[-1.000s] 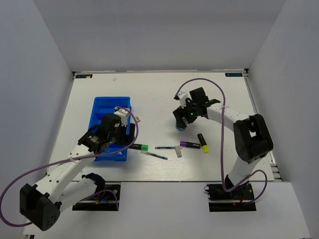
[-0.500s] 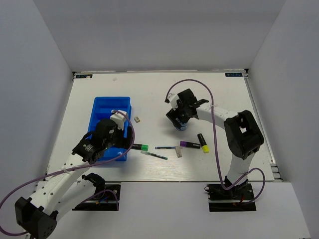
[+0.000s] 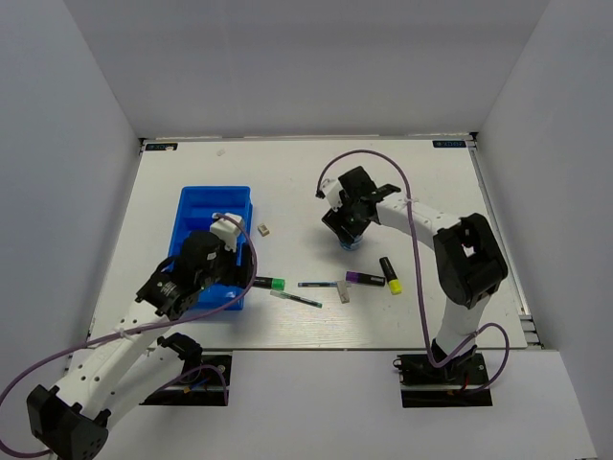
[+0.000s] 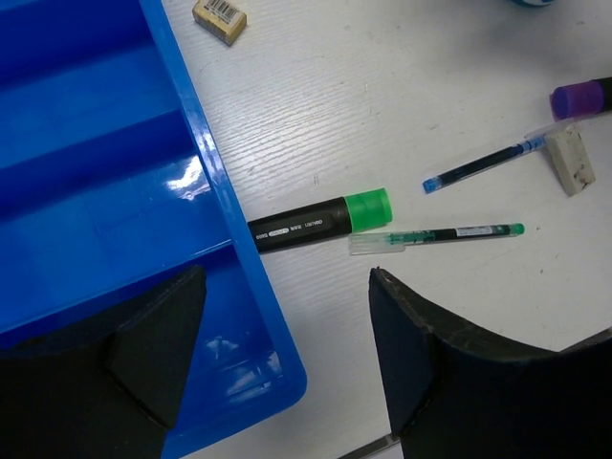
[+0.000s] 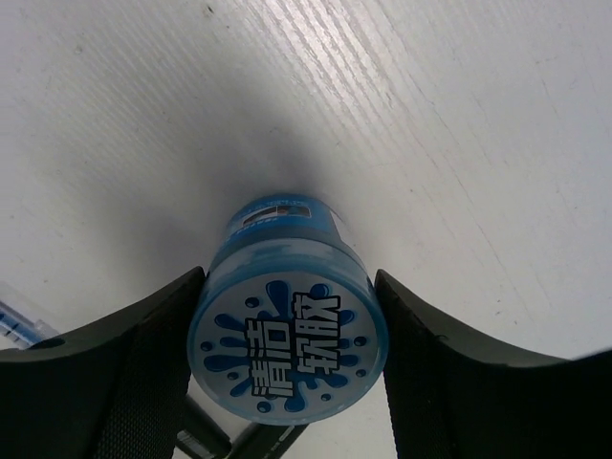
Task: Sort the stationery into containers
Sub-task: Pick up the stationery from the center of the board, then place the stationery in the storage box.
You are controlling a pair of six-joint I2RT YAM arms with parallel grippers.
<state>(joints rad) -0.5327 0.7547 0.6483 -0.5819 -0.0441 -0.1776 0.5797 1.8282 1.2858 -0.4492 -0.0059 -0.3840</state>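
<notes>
Both arms share one build. The left arm (image 3: 113,343) and the right arm (image 3: 421,218) are made of slim white links joined by bulky black joint housings. The largest is a blocky black housing (image 3: 469,264) midway along the right arm. A thin purple cable (image 3: 359,153) loops loosely off each arm, and a small white block (image 3: 227,228) sits near the wrist. Each arm is bolted to a black base plate (image 3: 421,395) carrying tangled wiring. The left fingers (image 4: 143,354) and the right fingers (image 5: 105,382) are matte black, broad and wedge-shaped, with angled flat faces.
</notes>
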